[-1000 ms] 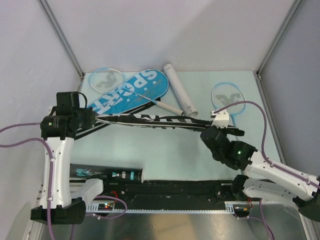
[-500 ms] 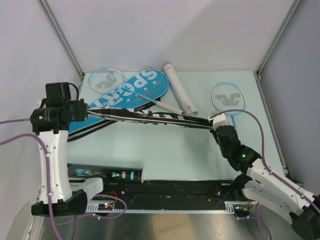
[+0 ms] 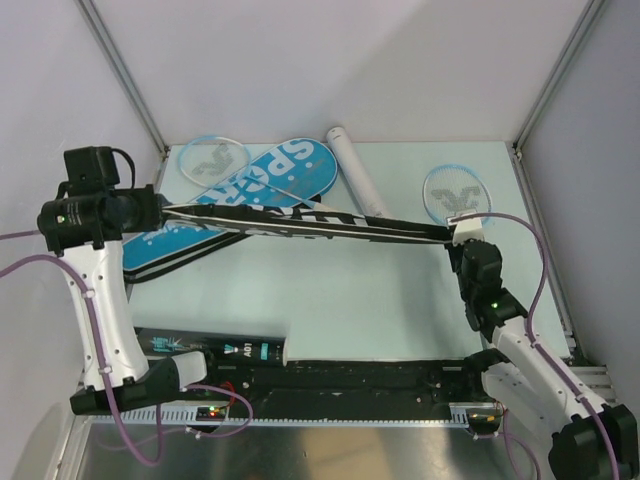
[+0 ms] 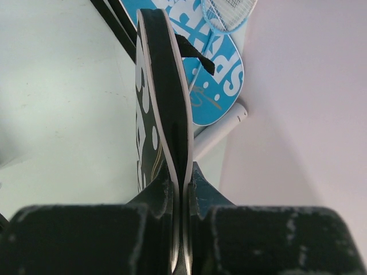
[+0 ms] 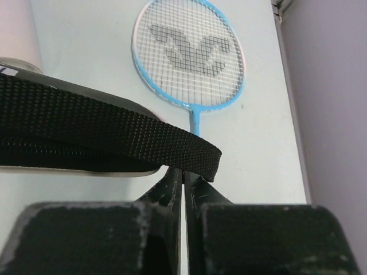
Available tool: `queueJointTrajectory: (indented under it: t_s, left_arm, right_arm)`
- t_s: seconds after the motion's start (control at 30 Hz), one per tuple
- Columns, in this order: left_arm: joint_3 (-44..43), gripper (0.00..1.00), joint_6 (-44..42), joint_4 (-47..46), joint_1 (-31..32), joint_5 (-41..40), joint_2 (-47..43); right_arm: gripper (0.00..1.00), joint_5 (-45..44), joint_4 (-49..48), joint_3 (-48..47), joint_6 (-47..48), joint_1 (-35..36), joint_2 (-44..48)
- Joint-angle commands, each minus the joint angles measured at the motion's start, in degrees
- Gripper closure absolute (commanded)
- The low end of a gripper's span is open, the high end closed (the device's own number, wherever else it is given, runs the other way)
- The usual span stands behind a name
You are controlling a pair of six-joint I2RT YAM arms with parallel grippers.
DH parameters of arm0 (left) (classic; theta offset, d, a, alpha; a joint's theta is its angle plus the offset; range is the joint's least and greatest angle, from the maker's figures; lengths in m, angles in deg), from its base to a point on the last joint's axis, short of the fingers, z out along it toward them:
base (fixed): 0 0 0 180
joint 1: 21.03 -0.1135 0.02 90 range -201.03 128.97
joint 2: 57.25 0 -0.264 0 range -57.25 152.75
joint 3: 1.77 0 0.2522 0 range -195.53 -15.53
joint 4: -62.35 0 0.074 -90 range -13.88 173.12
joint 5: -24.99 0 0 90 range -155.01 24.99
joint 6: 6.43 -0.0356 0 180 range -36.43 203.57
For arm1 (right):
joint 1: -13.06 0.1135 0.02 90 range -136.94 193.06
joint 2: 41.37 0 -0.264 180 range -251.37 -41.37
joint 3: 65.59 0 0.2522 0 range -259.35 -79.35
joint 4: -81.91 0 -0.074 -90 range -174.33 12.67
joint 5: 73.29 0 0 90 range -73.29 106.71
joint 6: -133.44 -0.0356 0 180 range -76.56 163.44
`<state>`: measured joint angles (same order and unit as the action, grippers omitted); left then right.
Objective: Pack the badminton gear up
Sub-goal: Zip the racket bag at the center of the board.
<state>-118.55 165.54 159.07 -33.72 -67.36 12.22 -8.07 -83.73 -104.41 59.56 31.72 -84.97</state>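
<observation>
Black cover [image 3: 300,222] pinched by left fingers [image 4: 156,201], right fingers [image 5: 162,193].

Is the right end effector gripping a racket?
No, the right end effector is shut on the black cover, while the racket lies untouched beyond it.

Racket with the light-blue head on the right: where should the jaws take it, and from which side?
By the thin shaft just below the head, from straight above, jaws across it. The racket lies flat on the table, its head too wide to span; the handle end is hidden under the right arm.
</observation>
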Motion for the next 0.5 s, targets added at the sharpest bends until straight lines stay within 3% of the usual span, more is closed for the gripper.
queueJointTrajectory:
  t_s: [0.0, 0.1, 0.17, 0.23, 0.27, 0.47]
  left_arm:
    - [-5.12, 1.00, -0.69, -3.71, -3.54, -4.84, -1.23]
    - [-4.65, 1.00, -2.77, -3.91, -3.52, -3.13, -0.05]
    - [-4.12, 1.00, -4.21, -4.42, -3.23, -2.84, 0.47]
    - [-3.46, 1.00, -5.25, -4.83, -2.94, -3.43, 0.64]
    - [-3.13, 1.00, -5.64, -5.18, -2.90, -4.06, 0.61]
    - [-0.39, 1.00, -6.49, -7.66, -2.58, -5.54, 1.01]
  right_arm:
    - [1.00, -3.92, -1.67, 1.75, -0.49, -5.36, -1.77]
    - [1.00, 3.19, 2.53, -2.27, -3.09, -2.55, -2.96]
    - [0.81, 8.22, 7.34, -6.47, -3.52, 2.66, -2.04]
    - [0.54, 11.65, 12.26, -9.32, -2.71, 8.96, 0.26]
    - [0.46, 12.32, 14.09, -10.32, -2.38, 11.37, 1.36]
    - [0.16, 20.77, 17.28, -15.10, -1.24, 20.24, 2.71]
